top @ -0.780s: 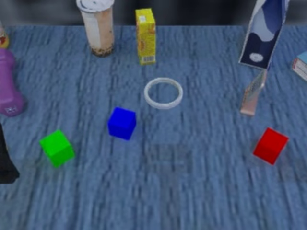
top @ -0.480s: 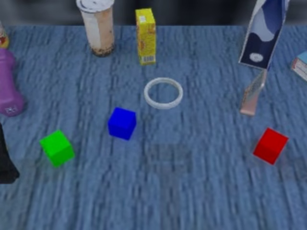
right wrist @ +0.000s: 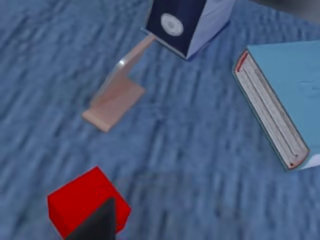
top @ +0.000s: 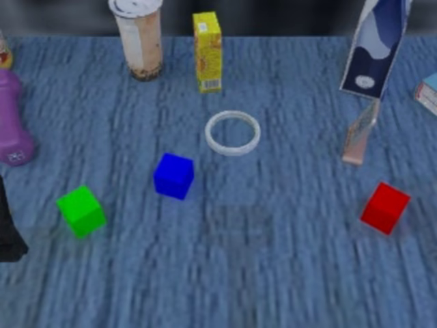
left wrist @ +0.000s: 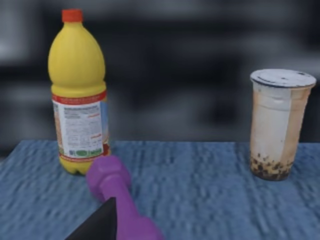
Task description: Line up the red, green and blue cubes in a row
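No displacement since the earlier top views: cubes unmoved. Lidded cup upright at the far edge, dark pearls settled at its bottom. Red cube at right, blue cube near centre, green cube at left, each rotated corner-forward, no long axis. Left gripper at left edge, right gripper out of the top view; finger state indeterminable.
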Controlling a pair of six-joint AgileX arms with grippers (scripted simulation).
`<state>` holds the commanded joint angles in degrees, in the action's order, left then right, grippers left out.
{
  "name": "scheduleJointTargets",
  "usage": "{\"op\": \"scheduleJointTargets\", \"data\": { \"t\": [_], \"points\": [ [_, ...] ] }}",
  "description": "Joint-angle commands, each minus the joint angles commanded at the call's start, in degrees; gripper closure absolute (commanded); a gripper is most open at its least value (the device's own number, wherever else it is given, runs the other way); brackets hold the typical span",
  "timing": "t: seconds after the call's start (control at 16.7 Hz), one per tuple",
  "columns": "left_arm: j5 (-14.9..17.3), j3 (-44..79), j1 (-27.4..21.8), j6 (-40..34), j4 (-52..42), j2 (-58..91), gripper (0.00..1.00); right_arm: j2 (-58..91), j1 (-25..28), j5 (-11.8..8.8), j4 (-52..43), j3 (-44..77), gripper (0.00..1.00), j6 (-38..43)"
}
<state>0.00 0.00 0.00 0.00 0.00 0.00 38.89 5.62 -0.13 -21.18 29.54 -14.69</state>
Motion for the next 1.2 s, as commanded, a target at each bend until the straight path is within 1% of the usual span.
{"op": "scheduleJointTargets", "data": {
  "t": [0.42,0.66,0.9,1.2],
  "points": [
    [0.0,0.0,0.0,0.0,0.0,0.0,0.0,43.1,5.1,0.1,-21.0,26.7,0.0,-13.8],
    [0.0,0.0,0.0,0.0,0.0,0.0,0.0,60.6,7.3,0.2,-30.1,39.1,0.0,-20.0],
    [0.0,0.0,0.0,0.0,0.0,0.0,0.0,70.4,8.8,0.2,-35.2,47.3,0.0,-23.8],
    [0.0,0.0,0.0,0.0,0.0,0.0,0.0,72.3,9.0,0.2,-36.1,48.9,0.0,-24.5]
  ]
}}
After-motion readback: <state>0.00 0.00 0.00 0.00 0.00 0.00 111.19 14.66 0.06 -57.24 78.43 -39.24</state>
